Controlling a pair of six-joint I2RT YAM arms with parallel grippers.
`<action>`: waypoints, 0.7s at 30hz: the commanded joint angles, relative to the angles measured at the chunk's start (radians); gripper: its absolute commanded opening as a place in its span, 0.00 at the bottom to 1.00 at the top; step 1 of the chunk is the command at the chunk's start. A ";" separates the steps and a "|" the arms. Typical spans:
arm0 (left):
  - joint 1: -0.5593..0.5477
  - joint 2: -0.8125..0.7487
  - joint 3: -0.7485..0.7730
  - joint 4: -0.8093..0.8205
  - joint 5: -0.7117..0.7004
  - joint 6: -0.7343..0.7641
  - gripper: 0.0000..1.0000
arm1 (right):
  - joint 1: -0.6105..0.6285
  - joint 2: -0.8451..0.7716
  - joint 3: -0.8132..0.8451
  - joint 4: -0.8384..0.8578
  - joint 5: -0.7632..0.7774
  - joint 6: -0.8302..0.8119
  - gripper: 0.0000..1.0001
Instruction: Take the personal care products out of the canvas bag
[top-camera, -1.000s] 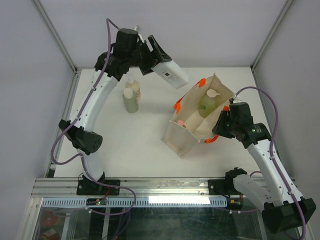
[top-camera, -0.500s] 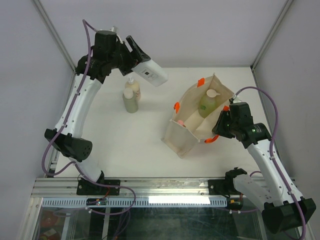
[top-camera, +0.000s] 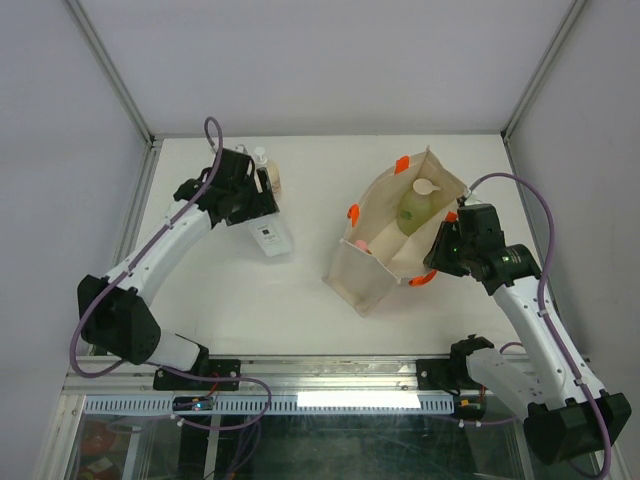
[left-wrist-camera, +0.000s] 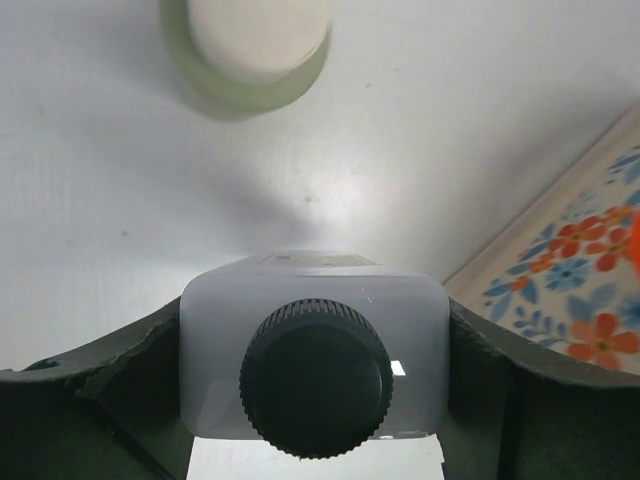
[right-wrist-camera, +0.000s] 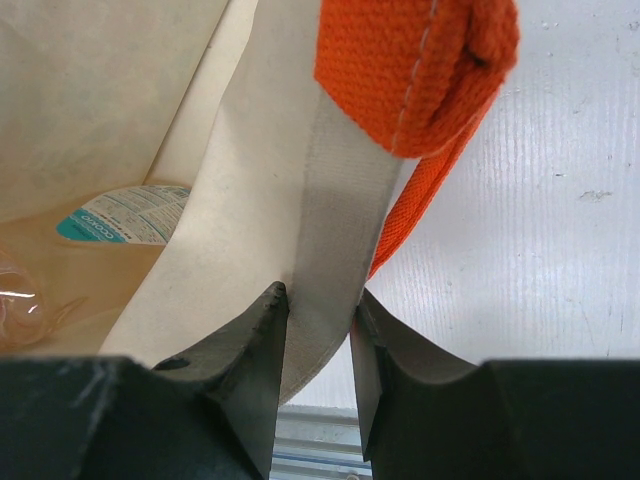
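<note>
The canvas bag (top-camera: 372, 262) stands open right of centre, with orange handles. A green bottle with a white top (top-camera: 415, 205) and a pink item (top-camera: 358, 247) lie inside it. My right gripper (top-camera: 441, 250) is shut on the bag's near-right rim; in the right wrist view (right-wrist-camera: 318, 315) its jaws pinch the cream canvas (right-wrist-camera: 330, 200) under an orange handle (right-wrist-camera: 420, 60). My left gripper (top-camera: 255, 213) is shut on a pale bottle with a dark cap (top-camera: 271, 240), held low over the table, also shown in the left wrist view (left-wrist-camera: 312, 300). A peach pump bottle (top-camera: 266, 172) stands behind it.
A pale green bottle with a cream cap (left-wrist-camera: 258, 40) stands on the table just past the held bottle. A floral-patterned surface (left-wrist-camera: 590, 290) shows at the right edge of the left wrist view. A teal-labelled bottle (right-wrist-camera: 120, 215) lies inside the bag. Enclosure walls ring the table.
My left arm has swung from high above the back of the table down to the table's left side, carrying the dark-capped bottle. The right arm and bag have not moved.
</note>
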 joint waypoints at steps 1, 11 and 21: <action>-0.014 -0.231 -0.133 0.328 -0.108 0.133 0.00 | -0.004 -0.003 -0.007 -0.003 -0.024 -0.019 0.34; -0.014 -0.290 -0.361 0.574 -0.341 0.277 0.00 | -0.004 0.000 -0.007 -0.005 -0.031 -0.019 0.34; -0.015 -0.162 -0.295 0.623 -0.320 0.292 0.00 | -0.004 -0.006 -0.007 -0.007 -0.029 -0.019 0.33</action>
